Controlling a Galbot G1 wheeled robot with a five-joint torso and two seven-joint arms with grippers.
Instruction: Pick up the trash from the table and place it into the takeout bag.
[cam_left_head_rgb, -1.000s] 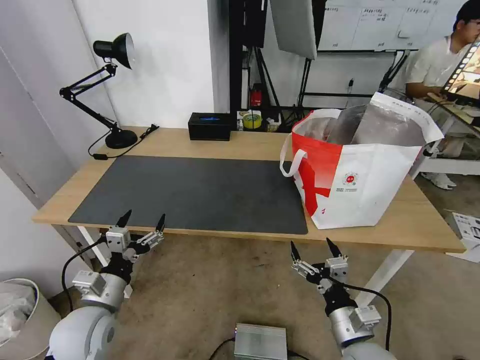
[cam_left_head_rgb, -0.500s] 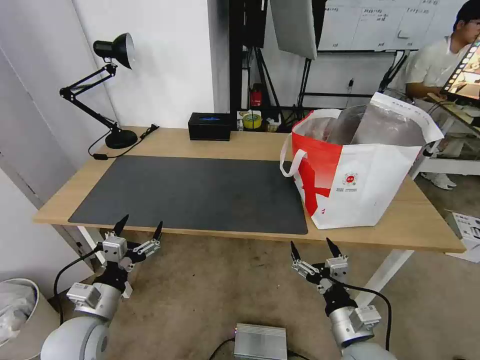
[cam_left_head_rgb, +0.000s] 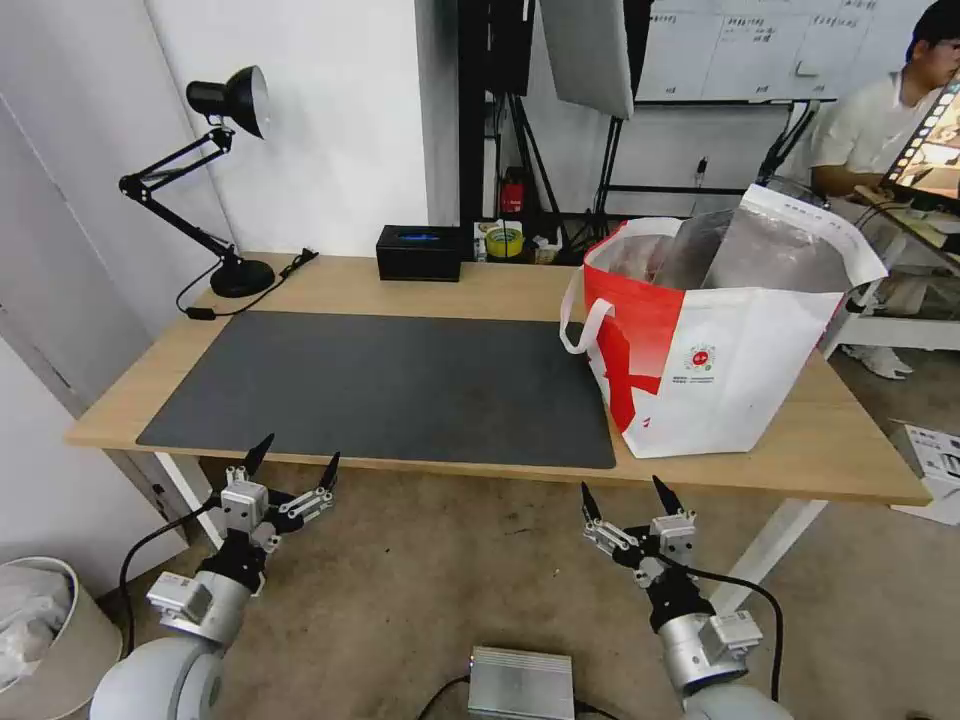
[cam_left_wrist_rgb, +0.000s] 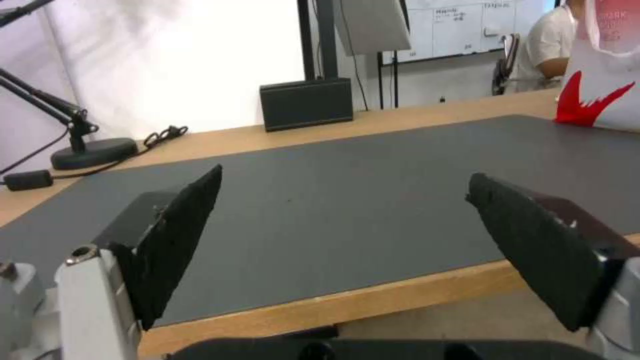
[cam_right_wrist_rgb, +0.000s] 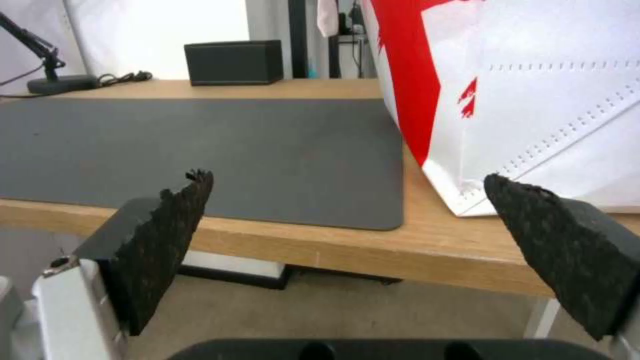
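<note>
Both pincers hung spread and empty below the near edge of the light wood table (cam_left_head_rgb: 480, 285) in the head view: left gripper (cam_left_head_rgb: 294, 462), right gripper (cam_left_head_rgb: 621, 490). Up beyond the right one stood the white and red takeout bag (cam_left_head_rgb: 735, 375).

Left wrist view: the dark grey mat (cam_left_wrist_rgb: 373, 190) lay ahead between its fingers (cam_left_wrist_rgb: 183, 230).

Right wrist view: the bag (cam_right_wrist_rgb: 533, 95) stood just beyond its fingers (cam_right_wrist_rgb: 563, 245).
</note>
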